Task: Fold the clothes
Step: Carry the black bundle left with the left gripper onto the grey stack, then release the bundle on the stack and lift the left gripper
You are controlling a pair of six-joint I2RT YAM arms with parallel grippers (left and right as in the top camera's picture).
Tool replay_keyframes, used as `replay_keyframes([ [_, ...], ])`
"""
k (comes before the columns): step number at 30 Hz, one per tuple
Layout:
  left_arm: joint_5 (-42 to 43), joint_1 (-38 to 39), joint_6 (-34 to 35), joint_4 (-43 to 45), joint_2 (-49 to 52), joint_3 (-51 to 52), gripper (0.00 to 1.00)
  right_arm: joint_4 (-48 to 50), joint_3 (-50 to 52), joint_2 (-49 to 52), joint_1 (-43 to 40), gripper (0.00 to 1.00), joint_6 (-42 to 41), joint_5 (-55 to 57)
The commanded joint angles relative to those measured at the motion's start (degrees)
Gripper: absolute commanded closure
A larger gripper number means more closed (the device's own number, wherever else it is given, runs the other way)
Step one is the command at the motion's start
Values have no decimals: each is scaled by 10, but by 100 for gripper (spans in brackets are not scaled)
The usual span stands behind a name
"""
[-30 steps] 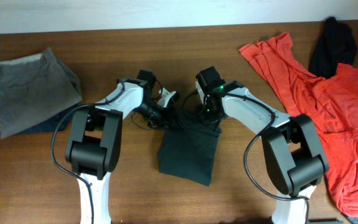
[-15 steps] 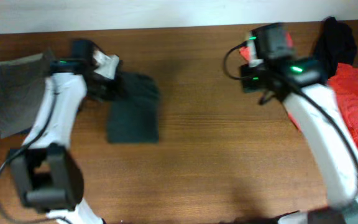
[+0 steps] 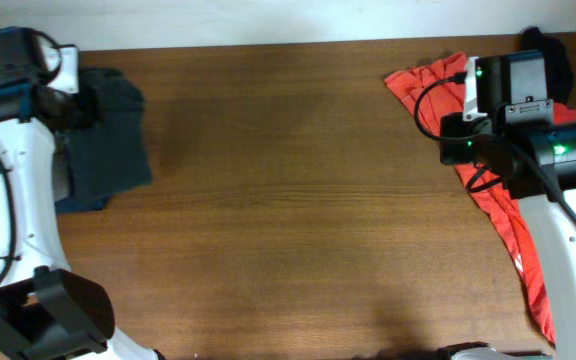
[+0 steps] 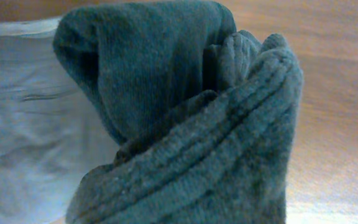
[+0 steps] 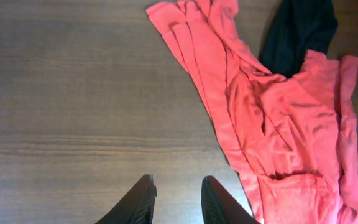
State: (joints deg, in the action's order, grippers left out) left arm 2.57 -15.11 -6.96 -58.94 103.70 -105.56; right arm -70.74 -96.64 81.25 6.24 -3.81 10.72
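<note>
A folded black garment [image 3: 113, 135] hangs from my left gripper above the far left of the table, partly over a grey garment [image 3: 62, 172]. My left gripper [image 3: 73, 98] is at its top left edge. In the left wrist view bunched dark fabric [image 4: 191, 124] fills the middle of the frame and hides the fingers. No white lettering shows. An orange-red shirt [image 3: 423, 85] lies spread at the right, also in the right wrist view [image 5: 272, 124]. My right gripper [image 5: 176, 186] is open and empty above bare wood, left of the shirt. Another black garment [image 5: 300, 28] lies beyond the shirt.
Grey fabric [image 4: 23, 124] of the left pile shows beside the dark bundle, with a blue edge [image 3: 80, 204] under it. The right arm [image 3: 553, 150] hangs over the orange-red shirt. Brown wooden table [image 3: 288, 200] spans the middle.
My left arm has carried the folded black garment from the table's middle to the far left, over the grey pile. My right arm has left it and swung right, over the orange-red shirt.
</note>
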Motion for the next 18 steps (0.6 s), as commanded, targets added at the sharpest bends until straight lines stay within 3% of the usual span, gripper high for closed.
replay_keyframes([
  [1,-13,-40,-13,17,-10,-19,100,-4,-5,-7,-8,70,4,9],
  [9,15,-99,-31,115,7,-18,99,-7,-5,-7,-7,70,4,4],
  [18,15,-129,-39,155,56,-18,99,-9,-5,-7,-7,70,4,3],
])
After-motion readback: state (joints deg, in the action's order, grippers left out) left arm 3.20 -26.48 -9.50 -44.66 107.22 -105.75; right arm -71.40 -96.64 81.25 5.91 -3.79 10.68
